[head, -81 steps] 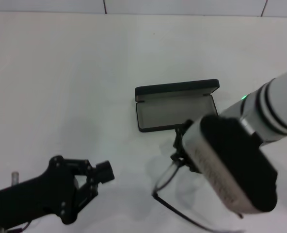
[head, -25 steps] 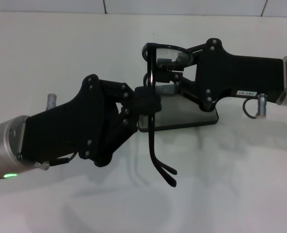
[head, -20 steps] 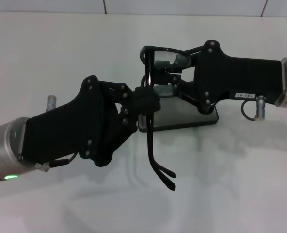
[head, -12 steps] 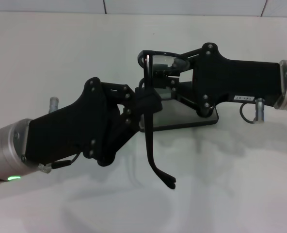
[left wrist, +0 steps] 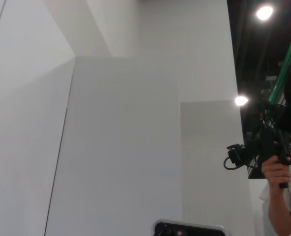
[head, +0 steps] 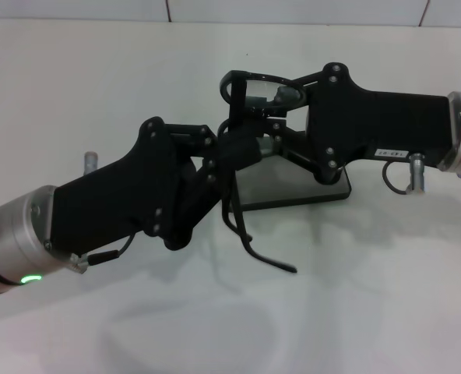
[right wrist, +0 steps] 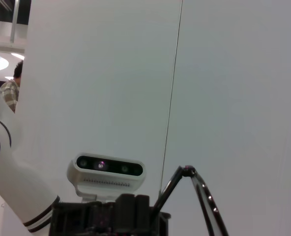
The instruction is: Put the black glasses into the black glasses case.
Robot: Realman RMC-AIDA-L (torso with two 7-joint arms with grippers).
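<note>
Both arms meet over the middle of the white table (head: 98,93). The black glasses (head: 250,89) are held up in the air, not in the case yet. The lens front sits at the top, right above the far edge of the black glasses case (head: 332,189), and the temple arms hang down toward the near side, ending well above the table surface.

The right gripper (head: 271,115) comes in from the right and is clamped onto the frame near the lenses, so it's clearly carrying the glasses. The left gripper (head: 242,148) reaches in from the near left and its fingertips are pinched around the temple arms a little below the hinge, so it looks clenched on the glasses too.

The case lies open on the table underneath both grippers, mostly hidden by them. Only its right end and near edge show, with a bit of the greyish lining.

The right wrist view looks upward at a white wall, with part of the glasses frame poking into the shot. The left wrist view shows walls, a person off in the background and the top of a camera at the bottom edge.
</note>
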